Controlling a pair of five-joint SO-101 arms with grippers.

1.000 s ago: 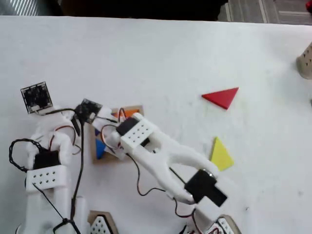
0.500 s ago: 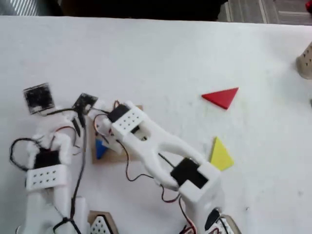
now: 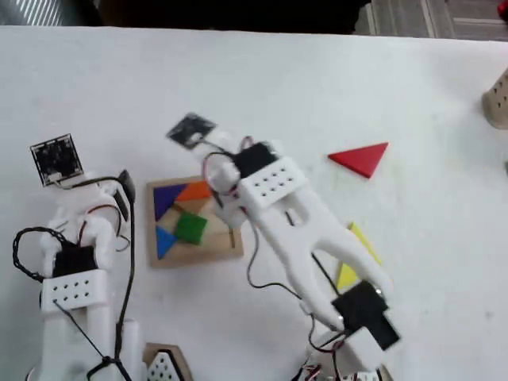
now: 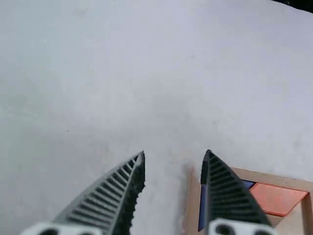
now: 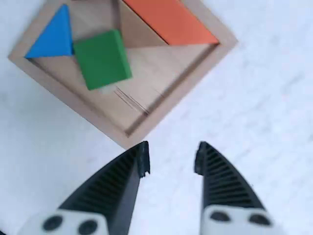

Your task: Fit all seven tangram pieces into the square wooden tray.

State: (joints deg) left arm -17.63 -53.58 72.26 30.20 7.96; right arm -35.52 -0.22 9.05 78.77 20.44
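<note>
The square wooden tray (image 3: 236, 248) lies left of centre with a dark blue triangle (image 3: 165, 198), an orange piece (image 3: 195, 190), a green square (image 3: 190, 228) and a blue triangle (image 3: 163, 241) in it. In the right wrist view the tray (image 5: 146, 110) holds the green square (image 5: 102, 58). My right gripper (image 5: 171, 152) is open and empty, just off one tray corner. My left gripper (image 4: 173, 161) is open and empty beside the tray's left edge (image 4: 191, 210). A red triangle (image 3: 361, 157) lies at the right. A yellow triangle (image 3: 348, 274) is partly under the right arm (image 3: 302, 238).
A tan perforated object (image 3: 497, 99) stands at the right edge. The arm bases (image 3: 163, 367) sit at the table's front edge. Bare white table stretches behind the tray and around the red triangle.
The right arm has swung right and drawn back off the tray, uncovering the tray and the green square in it. The left gripper is still left of the tray.
</note>
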